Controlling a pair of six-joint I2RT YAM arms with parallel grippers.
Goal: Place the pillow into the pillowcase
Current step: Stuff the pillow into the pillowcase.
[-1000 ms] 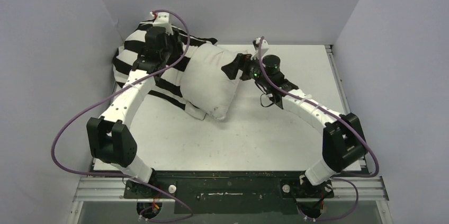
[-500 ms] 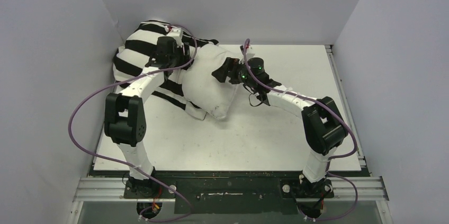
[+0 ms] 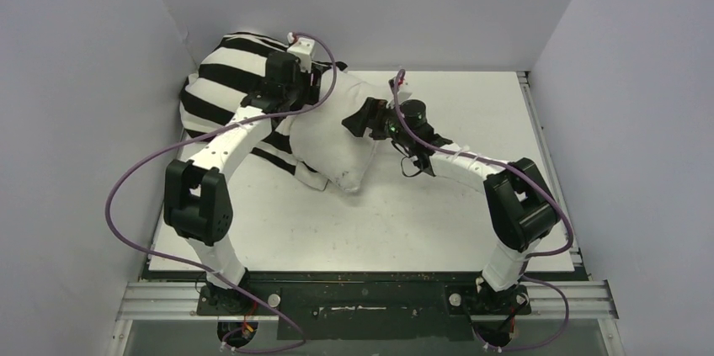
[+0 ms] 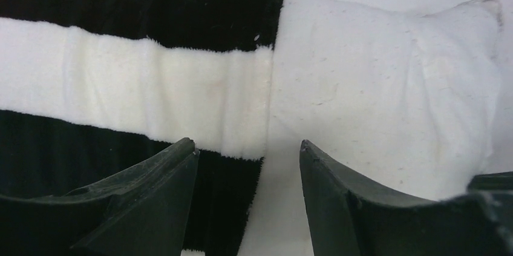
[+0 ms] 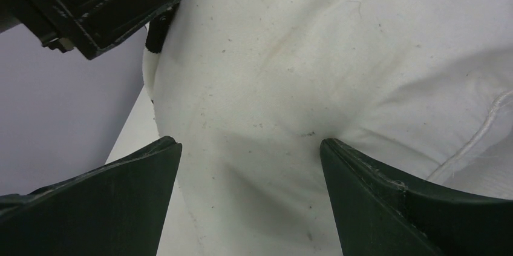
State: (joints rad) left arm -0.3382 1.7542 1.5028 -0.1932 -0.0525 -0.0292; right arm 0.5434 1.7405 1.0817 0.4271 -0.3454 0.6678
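Observation:
The off-white pillow (image 3: 333, 137) lies at the back left of the table, its left part inside the black-and-white striped pillowcase (image 3: 215, 78). My left gripper (image 3: 293, 102) hovers open over the pillowcase's mouth. In the left wrist view the left gripper (image 4: 247, 147) straddles the hem, with the pillowcase (image 4: 151, 86) on the left and bare pillow (image 4: 375, 86) on the right. My right gripper (image 3: 352, 120) is open against the pillow's right side. In the right wrist view the right gripper (image 5: 249, 142) spans plain pillow (image 5: 302, 56), and one fingertip (image 5: 330, 147) dents the fabric.
The white table (image 3: 438, 204) is boxed in by grey walls on the left, back and right. The pillowcase bunches into the back-left corner. Purple cables loop off both arms. The left gripper's body (image 5: 103, 2) shows close by in the right wrist view.
My left gripper has moved right along the pillowcase to its mouth, and its jaws have opened wider. The right gripper has moved down, pressing further into the pillow.

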